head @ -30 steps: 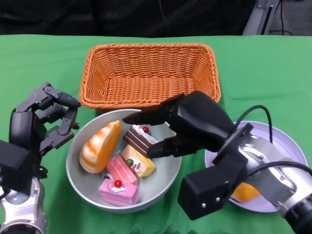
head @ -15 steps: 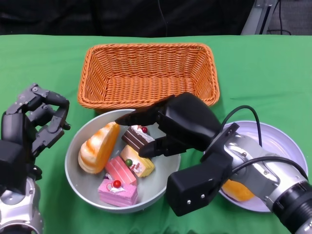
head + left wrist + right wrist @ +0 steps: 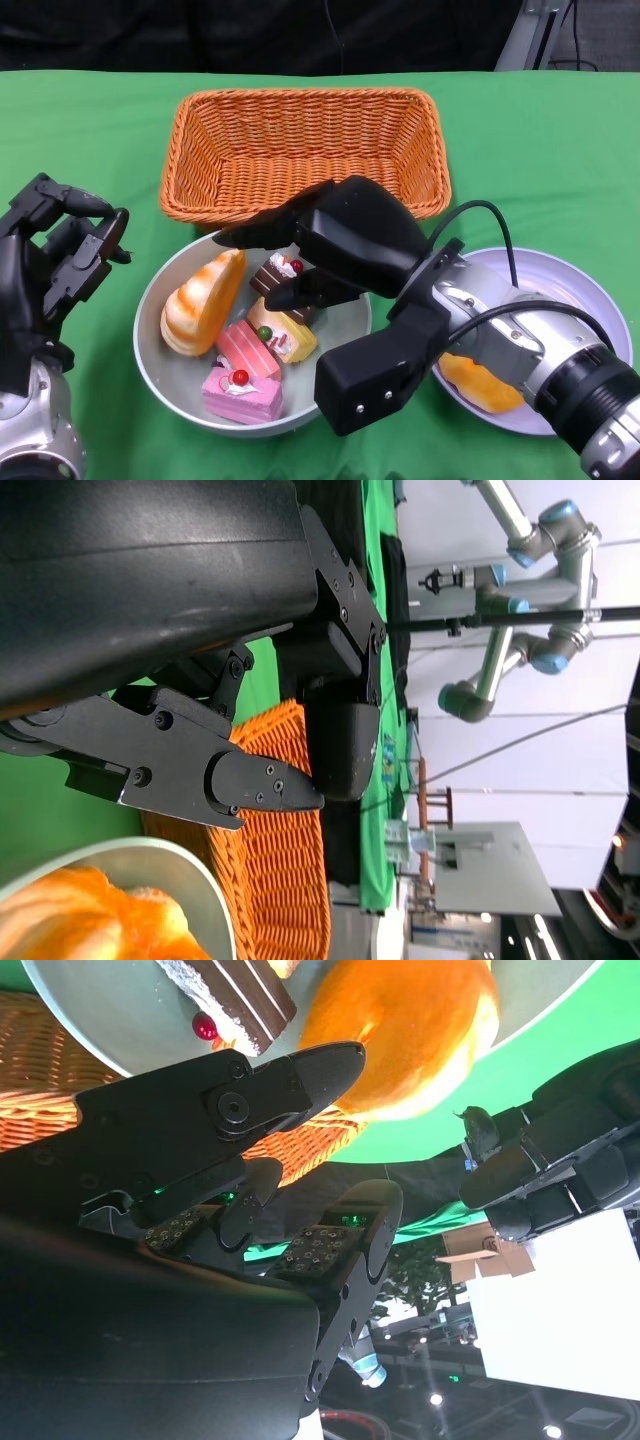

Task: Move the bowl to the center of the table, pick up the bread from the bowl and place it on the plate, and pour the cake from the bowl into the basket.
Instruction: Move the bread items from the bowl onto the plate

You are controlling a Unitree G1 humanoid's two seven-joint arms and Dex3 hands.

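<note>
The grey bowl [image 3: 178, 376] sits in front of the orange basket [image 3: 300, 150]. In it lie an orange-and-white striped bread [image 3: 202, 300], a chocolate cake [image 3: 276, 273], a yellow cake [image 3: 288, 338] and two pink cakes [image 3: 245, 392]. My right hand [image 3: 340, 245] hovers over the bowl's far side, fingers apart and empty, tips reaching toward the bread. The right wrist view shows its fingers [image 3: 300, 1070] just short of the bread [image 3: 400, 1030] and the chocolate cake [image 3: 235, 1000]. My left hand [image 3: 55, 265] hangs closed to the left of the bowl, not touching it.
A lavender plate [image 3: 570, 290] lies at the right, holding another orange bread [image 3: 478, 382], partly hidden by my right forearm. The basket [image 3: 275, 865] stands directly behind the bowl. Green cloth covers the table, with free room at the far left and far right.
My right hand has slid left over the bowl, its fingertips closer to the bread. My left hand has drawn back to the left, away from the bowl's rim.
</note>
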